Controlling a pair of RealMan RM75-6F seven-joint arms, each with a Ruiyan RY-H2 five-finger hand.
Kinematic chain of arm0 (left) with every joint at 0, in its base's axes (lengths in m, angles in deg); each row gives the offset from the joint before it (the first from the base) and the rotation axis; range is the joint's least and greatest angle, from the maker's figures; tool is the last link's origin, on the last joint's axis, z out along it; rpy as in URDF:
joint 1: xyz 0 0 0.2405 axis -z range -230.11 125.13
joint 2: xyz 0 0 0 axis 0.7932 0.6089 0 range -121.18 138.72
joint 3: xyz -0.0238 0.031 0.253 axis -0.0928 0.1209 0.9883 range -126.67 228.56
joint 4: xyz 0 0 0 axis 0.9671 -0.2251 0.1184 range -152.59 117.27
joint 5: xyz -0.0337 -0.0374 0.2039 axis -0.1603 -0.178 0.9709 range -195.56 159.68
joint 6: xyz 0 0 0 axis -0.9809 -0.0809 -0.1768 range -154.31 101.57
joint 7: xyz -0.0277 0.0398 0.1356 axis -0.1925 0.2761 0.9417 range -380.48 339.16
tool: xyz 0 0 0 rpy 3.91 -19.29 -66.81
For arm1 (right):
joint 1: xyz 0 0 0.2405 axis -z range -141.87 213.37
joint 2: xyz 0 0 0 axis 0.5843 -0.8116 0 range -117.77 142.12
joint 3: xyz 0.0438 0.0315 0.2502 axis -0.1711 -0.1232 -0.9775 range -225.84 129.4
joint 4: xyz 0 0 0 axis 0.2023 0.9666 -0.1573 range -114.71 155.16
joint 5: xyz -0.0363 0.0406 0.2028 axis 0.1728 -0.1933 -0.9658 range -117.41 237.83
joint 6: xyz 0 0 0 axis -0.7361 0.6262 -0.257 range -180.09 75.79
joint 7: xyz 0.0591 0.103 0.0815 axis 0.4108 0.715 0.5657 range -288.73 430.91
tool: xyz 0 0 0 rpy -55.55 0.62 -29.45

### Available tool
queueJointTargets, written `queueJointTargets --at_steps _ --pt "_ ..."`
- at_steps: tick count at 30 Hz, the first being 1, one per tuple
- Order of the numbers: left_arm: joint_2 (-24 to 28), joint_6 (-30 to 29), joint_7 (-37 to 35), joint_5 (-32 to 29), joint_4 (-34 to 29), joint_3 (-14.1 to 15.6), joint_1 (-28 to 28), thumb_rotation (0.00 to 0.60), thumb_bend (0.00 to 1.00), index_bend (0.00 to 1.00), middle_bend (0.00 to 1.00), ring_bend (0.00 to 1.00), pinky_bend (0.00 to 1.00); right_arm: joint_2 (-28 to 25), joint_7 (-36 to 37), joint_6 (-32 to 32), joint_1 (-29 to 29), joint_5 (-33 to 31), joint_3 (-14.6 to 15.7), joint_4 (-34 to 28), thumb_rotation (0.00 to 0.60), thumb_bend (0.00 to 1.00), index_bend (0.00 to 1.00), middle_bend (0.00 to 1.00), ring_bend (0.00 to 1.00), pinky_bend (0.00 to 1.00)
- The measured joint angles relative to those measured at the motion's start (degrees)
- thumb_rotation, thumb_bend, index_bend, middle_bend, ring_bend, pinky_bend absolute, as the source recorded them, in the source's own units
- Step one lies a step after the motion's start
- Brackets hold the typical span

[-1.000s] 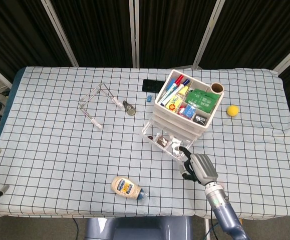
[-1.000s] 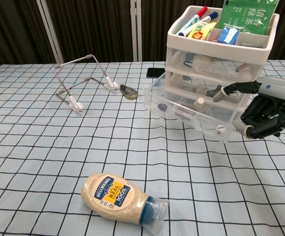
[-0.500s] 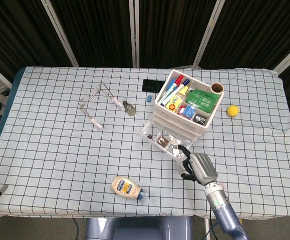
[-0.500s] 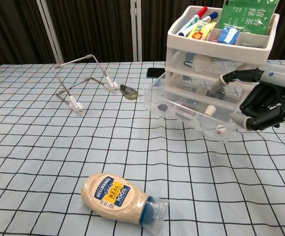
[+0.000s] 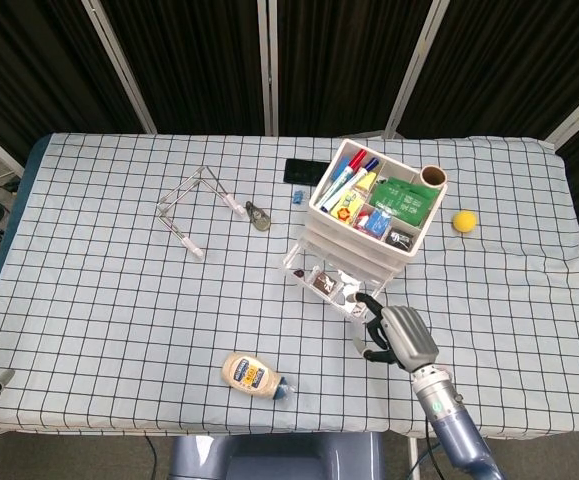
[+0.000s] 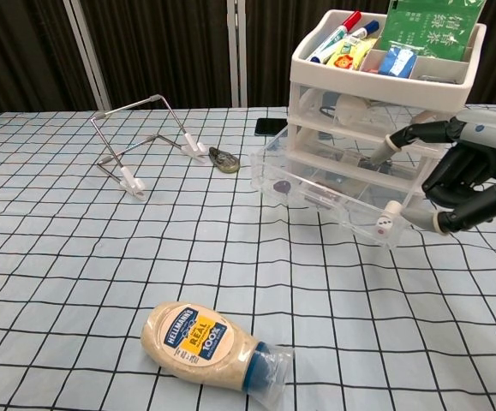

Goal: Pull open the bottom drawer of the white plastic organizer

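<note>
While my right hand (image 6: 475,184) sits at the near right corner of the white plastic organizer (image 5: 369,222), the bottom drawer (image 6: 333,199) already projects well out of its frame toward me, its clear front standing on the checked tablecloth (image 6: 76,257). The organizer stands right of centre on the table, markers and packets filling its top tray. My right hand's fingers are curled, one fingertip (image 6: 393,209) against the drawer's front corner; whether it hooks the lip or merely touches it I cannot tell from either view. My left hand appears only at the left edge of the head camera.

Risks as I judge them:

1. Over-travel. The drawer looks close to the end of its run. Further pull could bring it clear of the frame, spilling the die (image 6: 384,227) and the other small pieces inside.
2. Dragging the whole unit. Nothing braces the organizer, so a pull may slide or tip it toward me, loaded tray and all.
3. Skewed pull. Contact at one corner only could rack the drawer and jam it.
4. Wrong tier. Another finger reaches toward the middle drawer (image 6: 355,158) and could snag it.
</note>
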Motion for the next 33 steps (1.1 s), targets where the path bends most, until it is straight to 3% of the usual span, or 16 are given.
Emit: queueJointTargets --at_steps 5,12,16,19,28,33 --pt "-0.01 -0.17 -0.11 -0.09 0.00 -0.08 -0.08 0.600 0.00 0.00 0.00 0.00 0.00 -0.75 1.92 -1.05 0.07 1.40 0.48 0.32 0.600 0.24 0.26 0.86 0.86 0.76" --pt "-0.08 -0.71 -0.36 -0.22 0.15 -0.35 -0.26 0.600 0.00 0.00 0.00 0.00 0.00 -3.23 2.96 -3.99 -0.91 2.09 0.66 -0.46 0.600 0.22 0.19 0.63 0.68 0.64" --pt "-0.15 -0.76 -0.46 -0.65 0.27 -0.62 -0.29 0.600 0.00 0.00 0.00 0.00 0.00 -5.09 5.63 -7.13 -2.35 1.94 -0.14 -1.02 0.600 0.22 0.18 0.60 0.64 0.61" --pt "-0.26 -0.64 -0.58 -1.30 0.42 -0.96 -0.23 0.600 0.00 0.00 0.00 0.00 0.00 -6.64 6.88 -8.85 -3.89 2.18 -1.44 -1.04 0.600 0.21 0.18 0.64 0.66 0.62" --pt "-0.53 0.80 -0.42 -3.46 0.71 -1.91 0.32 0.600 0.00 0.00 0.00 0.00 0.00 -7.99 0.18 -9.93 -7.36 4.22 -3.14 1.22 0.600 0.12 0.10 0.94 0.94 0.74" --pt "-0.61 1.67 -0.39 -5.05 0.78 -2.62 0.66 0.600 0.00 0.00 0.00 0.00 0.00 -8.92 -7.60 -10.93 -10.59 3.93 -4.67 3.37 0.600 0.09 0.07 0.97 0.97 0.78"
